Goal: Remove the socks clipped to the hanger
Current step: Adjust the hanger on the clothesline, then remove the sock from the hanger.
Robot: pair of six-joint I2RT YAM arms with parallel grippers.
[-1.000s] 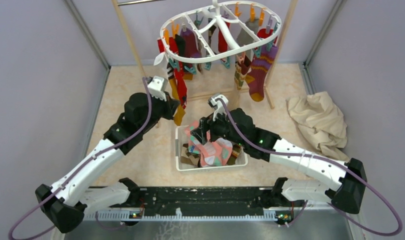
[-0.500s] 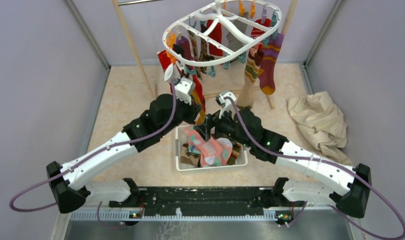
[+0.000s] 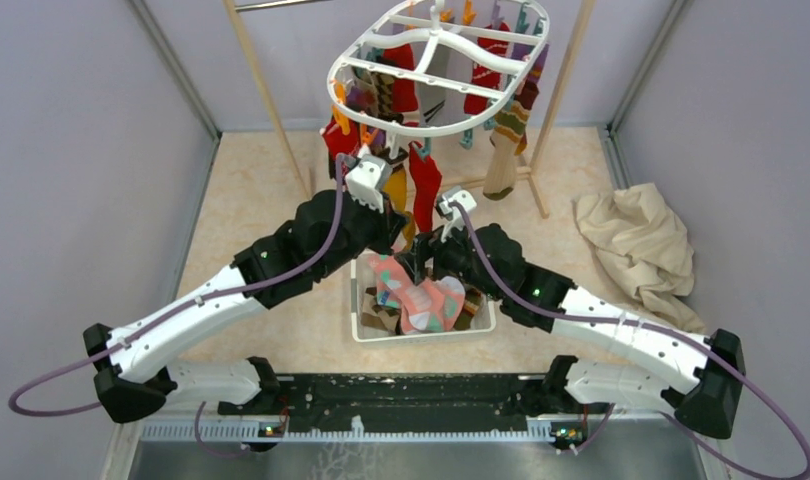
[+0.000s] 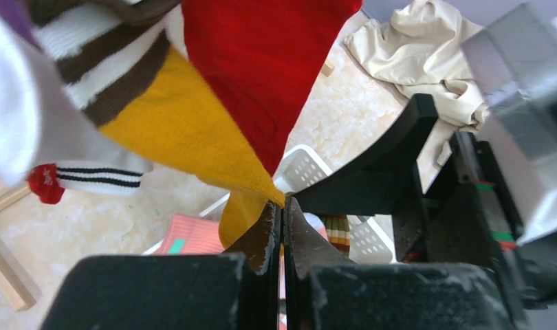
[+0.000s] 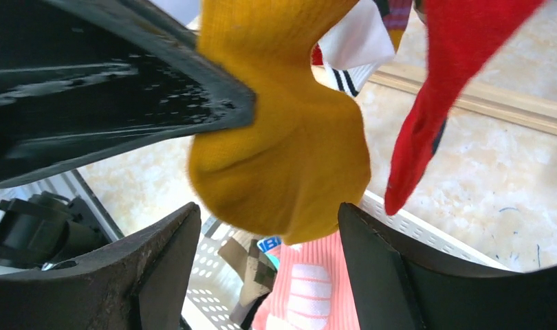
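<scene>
top external view: i can see the hanger [image 3: 436, 126] up high at the back, between the wooden poles [image 3: 271, 100]. it is a big white oval frame with curvy bars inside. little orange and teal clips [image 3: 339, 97] hang from it. lots of socks [image 3: 501, 150] dangle from the clips, in red, brown, stripes and other colours. most of them are bunched on the left and at the back of the frame.

two socks hang lowest at the front, a yellow sock [image 4: 186, 137] and a red sock [image 4: 262, 69] just beside it. the yellow one has brown and white stripes higher up. the red one is plain and ends in a pointy toe.

the left gripper [image 4: 282, 213] has its two fingers squeezed tight together, and they pinch the edge of the yellow sock. the right gripper [image 5: 269, 268] sits just under that sock with its fingers wide apart. the round yellow toe hangs down between them. i cannot tell if it touches either finger.

right under both grippers is a white basket [image 3: 359, 300] on the floor. it has socks in it too, with a pink sock [image 3: 426, 300] on top. a crumpled cream cloth [image 3: 636, 245] lies well off to the right.
</scene>
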